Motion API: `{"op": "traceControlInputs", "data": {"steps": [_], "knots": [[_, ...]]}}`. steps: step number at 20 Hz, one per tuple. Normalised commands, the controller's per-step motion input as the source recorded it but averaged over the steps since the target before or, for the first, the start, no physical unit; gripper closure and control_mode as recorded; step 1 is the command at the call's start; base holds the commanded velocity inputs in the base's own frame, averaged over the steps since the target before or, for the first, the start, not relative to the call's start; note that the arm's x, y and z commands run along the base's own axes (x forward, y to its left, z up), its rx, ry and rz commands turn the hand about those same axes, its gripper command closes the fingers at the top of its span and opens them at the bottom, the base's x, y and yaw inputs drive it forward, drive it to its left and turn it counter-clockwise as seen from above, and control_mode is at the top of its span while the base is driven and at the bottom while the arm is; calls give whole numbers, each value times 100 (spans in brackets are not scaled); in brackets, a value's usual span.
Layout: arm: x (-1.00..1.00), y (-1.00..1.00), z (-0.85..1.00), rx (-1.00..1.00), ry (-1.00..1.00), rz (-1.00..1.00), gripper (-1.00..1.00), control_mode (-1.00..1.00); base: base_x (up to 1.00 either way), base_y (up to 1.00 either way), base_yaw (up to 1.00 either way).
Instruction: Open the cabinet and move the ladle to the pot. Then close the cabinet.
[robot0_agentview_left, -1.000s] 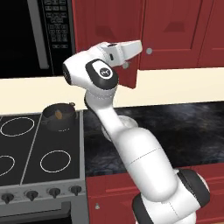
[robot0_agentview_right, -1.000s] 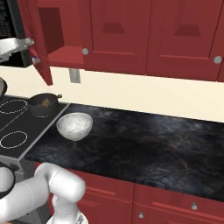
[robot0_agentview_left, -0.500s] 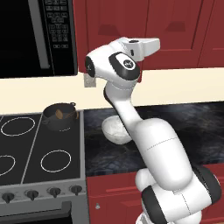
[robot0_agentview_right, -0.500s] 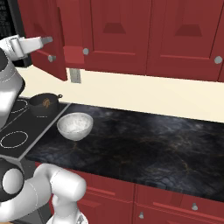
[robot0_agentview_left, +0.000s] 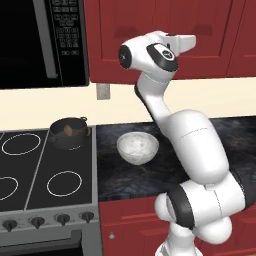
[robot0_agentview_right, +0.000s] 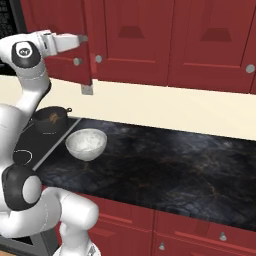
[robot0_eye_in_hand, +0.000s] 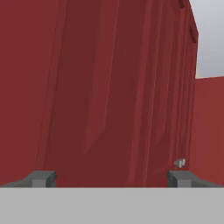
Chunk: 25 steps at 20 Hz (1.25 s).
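Observation:
The dark red cabinet (robot0_agentview_right: 135, 35) hangs above the counter. Its left door (robot0_agentview_right: 57, 67) stands almost shut, with the free edge a little proud of the right door. My gripper (robot0_agentview_right: 80, 38) is open and empty, its tips against the left door's face near that edge, above the silver knob (robot0_agentview_right: 77, 61). In the hand view the open gripper (robot0_eye_in_hand: 111, 177) faces the red panel at close range, with a knob (robot0_eye_in_hand: 180, 163) at lower right. The dark grey pot (robot0_agentview_left: 70, 132) sits on the stove's back right burner, and the brown ladle (robot0_agentview_left: 68, 131) lies in it.
A pale speckled bowl (robot0_agentview_left: 137, 147) stands on the black counter (robot0_agentview_right: 165, 165) just right of the stove (robot0_agentview_left: 45, 175). A black microwave (robot0_agentview_left: 45, 40) hangs to the left of the cabinet. Red drawer fronts (robot0_agentview_right: 200, 235) run below the counter.
The arm has swung to the right and the cabinet's left door has gone with it, from wide open to almost shut. Pot, ladle and bowl have not moved.

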Motion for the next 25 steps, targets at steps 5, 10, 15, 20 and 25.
{"op": "traceControlInputs", "data": {"steps": [5, 10, 15, 20, 25], "knots": [[66, -73, -2, 0, -10, 5, -100, -100, 0, 0, 0], [76, -8, -19, 0, -21, 5, -100, -100, 0, 0, 0], [86, 0, -2, 0, -5, 2, -100, -100, 0, 0, 0], [88, 0, 0, 0, 0, 1, -100, -100, 0, 0, 0], [95, 0, -1, 0, 0, 2, -100, -100, 0, 0, 0]]}}
